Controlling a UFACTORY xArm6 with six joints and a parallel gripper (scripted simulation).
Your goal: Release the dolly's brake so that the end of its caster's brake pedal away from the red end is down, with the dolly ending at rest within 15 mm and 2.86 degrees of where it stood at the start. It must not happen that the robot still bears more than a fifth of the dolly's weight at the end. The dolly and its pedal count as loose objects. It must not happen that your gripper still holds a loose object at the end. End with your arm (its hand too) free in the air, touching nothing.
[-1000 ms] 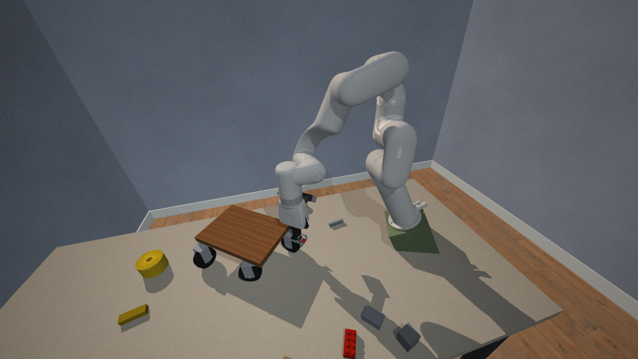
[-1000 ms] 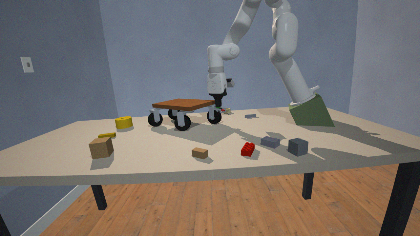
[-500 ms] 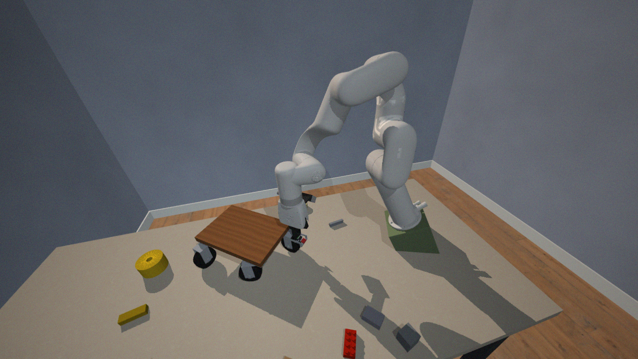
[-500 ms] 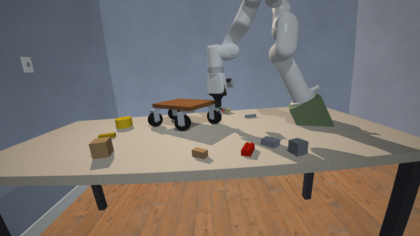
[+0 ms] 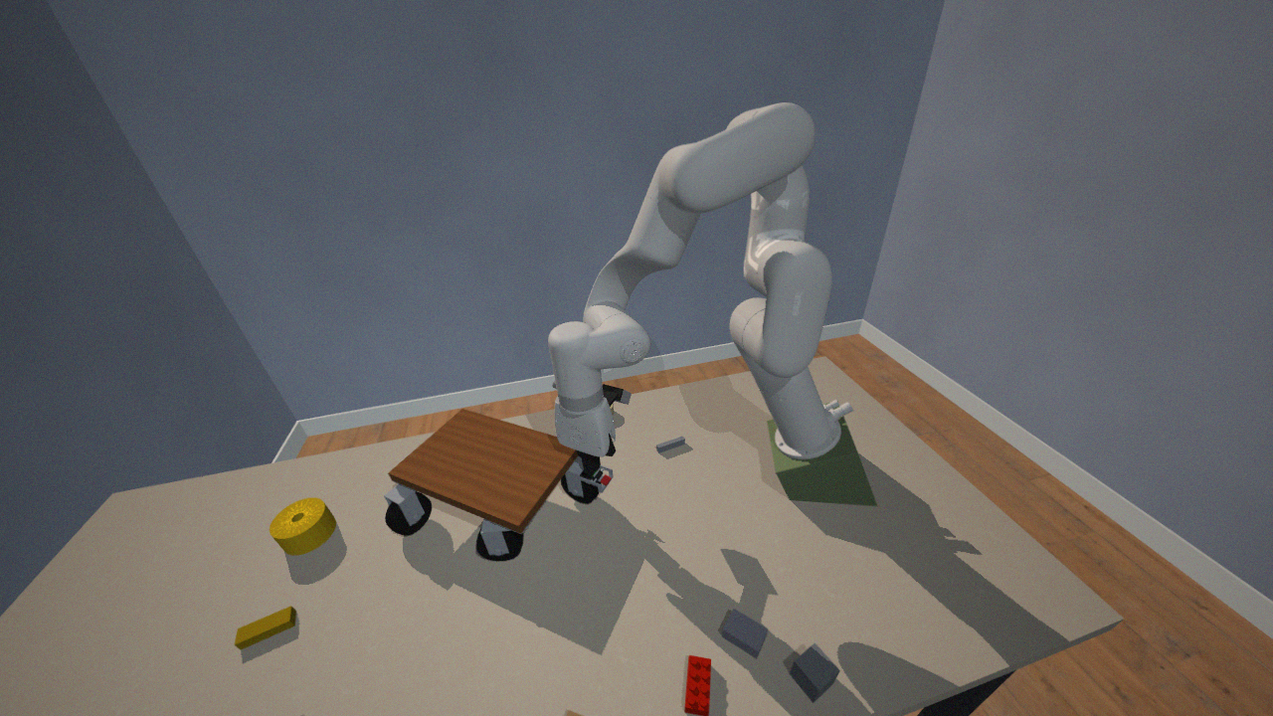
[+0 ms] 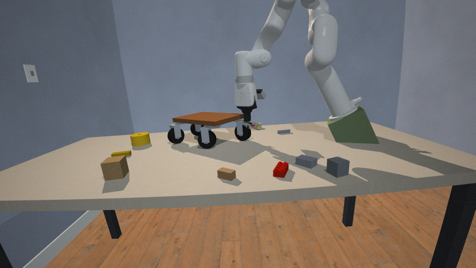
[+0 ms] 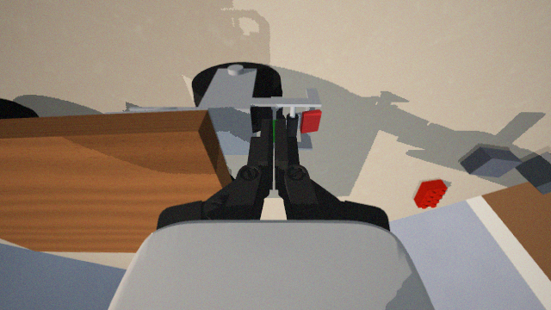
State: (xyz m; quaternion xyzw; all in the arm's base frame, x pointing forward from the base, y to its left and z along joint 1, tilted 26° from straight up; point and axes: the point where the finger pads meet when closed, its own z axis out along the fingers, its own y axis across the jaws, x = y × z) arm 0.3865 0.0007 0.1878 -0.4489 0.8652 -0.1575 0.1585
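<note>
The dolly has a brown wooden deck on black casters and stands on the table's far left half; it also shows in the exterior view and the wrist view. The braked caster is at the deck's corner nearest the arm. Its grey pedal carries a red end to the right and a green end to the left. My gripper is shut and empty, pointing down beside the deck corner. Its fingertips sit right at the pedal's green end; I cannot tell whether they touch it.
A yellow cylinder and a yellow bar lie left of the dolly. A red brick and two grey blocks lie near the front edge. A small grey bar lies by the green arm base. Brown blocks stand in front.
</note>
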